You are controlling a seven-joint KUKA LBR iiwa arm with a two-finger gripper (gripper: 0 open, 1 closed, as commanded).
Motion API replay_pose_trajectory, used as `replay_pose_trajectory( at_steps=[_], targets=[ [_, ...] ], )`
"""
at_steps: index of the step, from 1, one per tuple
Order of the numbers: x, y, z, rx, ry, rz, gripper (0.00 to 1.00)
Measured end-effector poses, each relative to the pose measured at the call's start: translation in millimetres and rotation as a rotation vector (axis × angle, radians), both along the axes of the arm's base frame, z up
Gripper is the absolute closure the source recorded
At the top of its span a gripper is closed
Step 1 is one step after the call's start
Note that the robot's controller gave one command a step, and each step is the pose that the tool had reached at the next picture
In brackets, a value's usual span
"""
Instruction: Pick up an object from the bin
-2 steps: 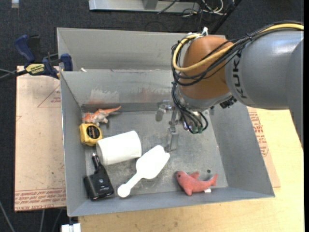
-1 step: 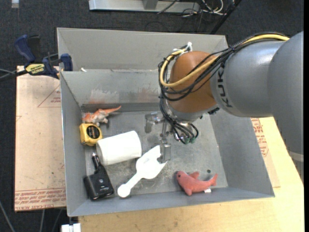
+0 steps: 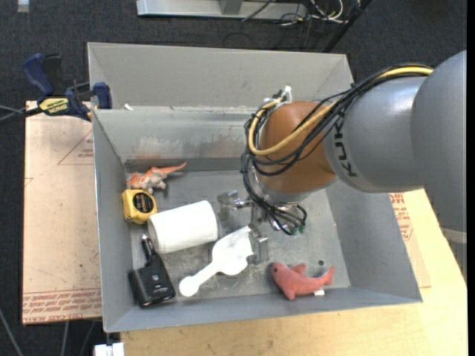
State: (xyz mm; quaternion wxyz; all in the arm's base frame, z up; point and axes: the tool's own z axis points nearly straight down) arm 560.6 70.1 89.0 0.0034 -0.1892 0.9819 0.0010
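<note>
We see the gripper (image 3: 246, 225) at frame centre, fingers apart, right by a white plastic scoop (image 3: 223, 262), w/ a white roll (image 3: 183, 226) to its left.

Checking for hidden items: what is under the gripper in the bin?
A white plastic scoop lies beneath the gripper, its bowl partly covered. Bare bin floor shows beside it. Whatever lies under the orange wrist cover is hidden.
</note>
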Motion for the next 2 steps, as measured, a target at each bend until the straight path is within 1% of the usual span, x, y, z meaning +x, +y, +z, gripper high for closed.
replay_pose_trajectory(
  at_steps=[1,2],
  targets=[
    [5.9,4.7,-14.8,-0.001,0.003,0.349,1.0],
    [5.9,4.7,-14.8,-0.001,0.003,0.349,1.0]
  ],
)
